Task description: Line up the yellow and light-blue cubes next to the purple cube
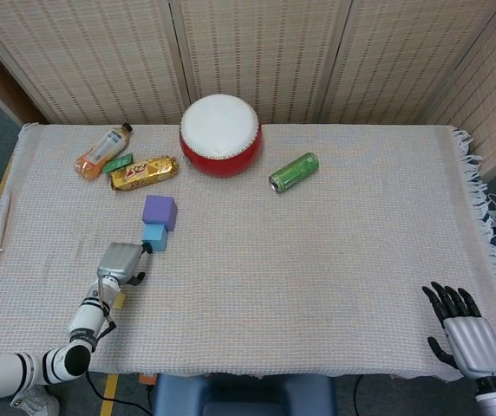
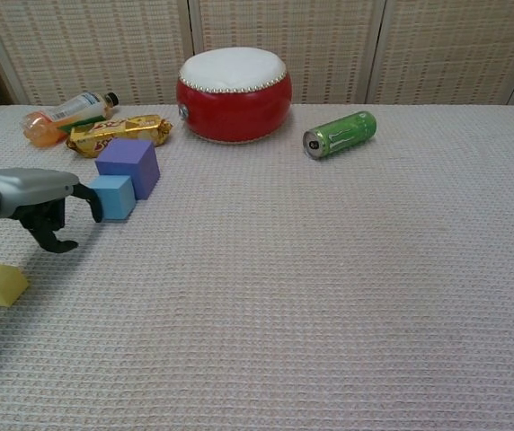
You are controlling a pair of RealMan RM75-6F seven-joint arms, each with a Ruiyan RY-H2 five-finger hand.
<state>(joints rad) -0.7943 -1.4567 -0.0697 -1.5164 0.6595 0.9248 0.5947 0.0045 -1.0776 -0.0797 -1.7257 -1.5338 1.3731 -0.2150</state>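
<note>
The purple cube [image 1: 159, 211] [image 2: 128, 166] stands left of centre. The light-blue cube [image 1: 153, 237] [image 2: 113, 197] sits against its near side. The yellow cube [image 2: 0, 284] lies apart near the front left edge; in the head view my left wrist partly covers the yellow cube [image 1: 120, 300]. My left hand [image 1: 120, 263] [image 2: 37, 196] hovers just left of the light-blue cube and holds nothing; its fingers curl loosely downward, and one dark fingertip is at the cube's left face. My right hand [image 1: 465, 334] rests open at the front right corner, fingers spread.
A red drum [image 1: 220, 135] stands at the back centre, with a green can [image 1: 294, 172] lying to its right. A gold snack bar [image 1: 144, 172], a green packet [image 1: 117, 162] and an orange bottle [image 1: 103, 150] lie at the back left. The woven cloth [image 1: 317, 277] covers the table.
</note>
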